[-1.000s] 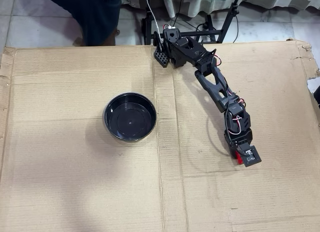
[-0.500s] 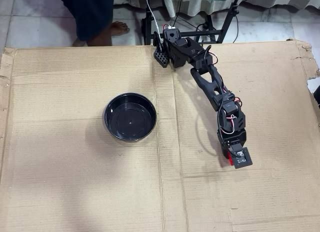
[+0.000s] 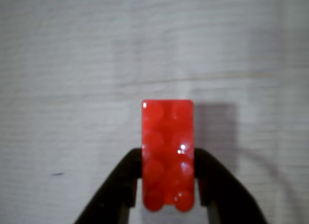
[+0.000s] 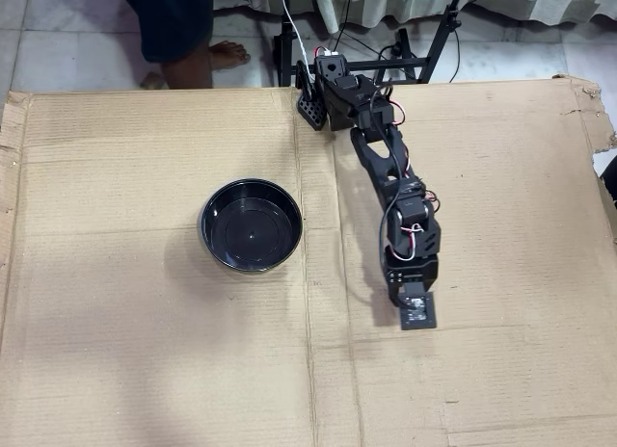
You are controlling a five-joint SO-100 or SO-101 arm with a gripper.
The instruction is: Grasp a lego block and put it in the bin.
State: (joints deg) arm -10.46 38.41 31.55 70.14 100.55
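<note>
In the wrist view the red studded lego block (image 3: 168,154) stands lengthwise between the two black fingers (image 3: 126,178) of my gripper (image 3: 168,159), which is shut on it above bare cardboard. Seen from overhead, the gripper (image 4: 413,307) hangs at the end of the black arm (image 4: 386,168), right of centre, and its wrist camera hides the block. The bin (image 4: 206,237), a round glossy black bowl with nothing in it, sits on the cardboard well to the left of the gripper and slightly further back.
A large corrugated cardboard sheet (image 4: 145,370) covers the work surface, with a crease running down its middle. The arm's base (image 4: 323,81) sits at the back edge. A person's leg and bare foot (image 4: 217,54) stand on the tiled floor behind it, beside black stand legs (image 4: 415,57).
The arm has swung left toward the bin, carrying the gripper with it. The red block, visible at the gripper before, is now hidden under it in the overhead view. The person's foot shifted.
</note>
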